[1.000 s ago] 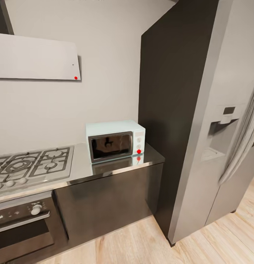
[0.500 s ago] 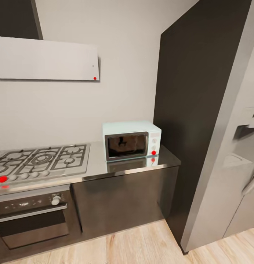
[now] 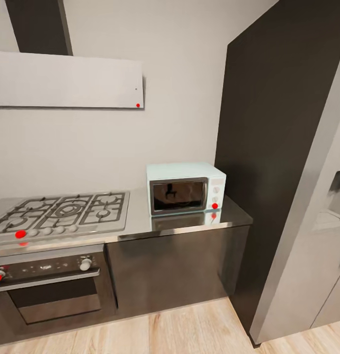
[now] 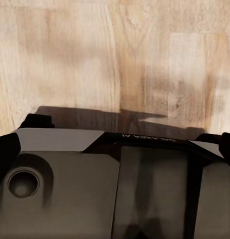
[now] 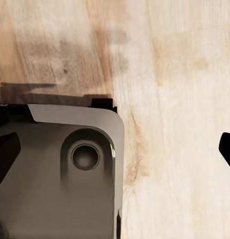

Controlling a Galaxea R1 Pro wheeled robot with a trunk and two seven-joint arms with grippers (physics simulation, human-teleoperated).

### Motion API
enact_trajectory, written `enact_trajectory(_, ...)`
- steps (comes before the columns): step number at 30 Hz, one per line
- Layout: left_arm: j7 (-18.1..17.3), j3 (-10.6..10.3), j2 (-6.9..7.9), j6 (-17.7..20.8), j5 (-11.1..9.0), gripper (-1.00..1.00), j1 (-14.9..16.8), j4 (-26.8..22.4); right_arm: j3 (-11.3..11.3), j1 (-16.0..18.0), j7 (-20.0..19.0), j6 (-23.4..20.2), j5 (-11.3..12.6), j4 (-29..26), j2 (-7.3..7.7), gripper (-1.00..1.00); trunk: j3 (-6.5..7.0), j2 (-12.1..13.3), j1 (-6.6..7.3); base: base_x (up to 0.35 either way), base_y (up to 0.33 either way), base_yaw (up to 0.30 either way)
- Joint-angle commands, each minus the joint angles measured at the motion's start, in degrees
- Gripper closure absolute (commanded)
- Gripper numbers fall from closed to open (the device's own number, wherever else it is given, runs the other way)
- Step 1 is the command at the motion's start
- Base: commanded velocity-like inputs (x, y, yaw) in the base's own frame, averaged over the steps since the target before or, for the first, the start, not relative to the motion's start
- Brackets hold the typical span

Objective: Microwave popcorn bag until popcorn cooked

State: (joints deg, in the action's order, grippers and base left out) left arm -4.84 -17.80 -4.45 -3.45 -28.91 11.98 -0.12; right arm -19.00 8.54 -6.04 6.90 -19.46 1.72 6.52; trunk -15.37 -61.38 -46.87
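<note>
The pale mint-blue microwave (image 3: 185,189) stands with its dark glass door closed at the right end of the glossy grey countertop (image 3: 139,222), close to a tall dark panel. The popcorn bag and the popcorn are out of view. In the left wrist view my left gripper (image 4: 115,152) is open, with dark fingertips (image 4: 5,152) far apart over the robot's grey base and the wooden floor. In the right wrist view my right gripper (image 5: 115,154) is open too, with nothing between its fingertips (image 5: 5,154).
A gas hob (image 3: 62,214) lies left of the microwave above a built-in dark oven (image 3: 52,287). A white hood (image 3: 67,81) hangs on the wall. A tall dark panel (image 3: 268,147) and a grey fridge (image 3: 312,231) close off the right. Wooden floor (image 3: 189,332) runs along the cabinets.
The camera has swung left, so the microwave sits further right in the picture, more of the hob and oven shows, and less of the fridge.
</note>
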Motion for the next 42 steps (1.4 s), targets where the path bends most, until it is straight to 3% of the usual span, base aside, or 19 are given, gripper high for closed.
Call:
enact_trajectory(1,-0.2,-0.5,-0.03,-0.2,-0.6,-1.0,0.1,0.1,-0.5,0.1,-0.1,0.4,-0.4,0.2,0.06,-1.0,-0.07,0.0,0.0,0.0,0.0,0.0)
enact_trajectory(19,-0.2,-0.4,0.05,-0.2,-0.6,-1.0,0.1,0.1,-0.5,0.1,-0.1,0.3,-0.4,0.1,0.16,-1.0,-0.07,0.0,0.0,0.248,0.0,0.0)
enact_trajectory(39,0.0,-0.4,0.12,-0.3,-0.8,-1.0,0.1,0.1,-0.4,0.1,-0.1,0.4,-0.4,0.1,0.16,-1.0,-0.07,0.0,0.0,0.012,-0.041,0.0)
enact_trajectory(42,0.0,-0.4,0.13,-0.3,-2.1,-1.0,0.1,0.1,-0.4,0.1,-0.1,0.3,-0.4,0.1,0.16,-1.0,-0.07,0.0,0.0,0.0,-0.269,0.0)
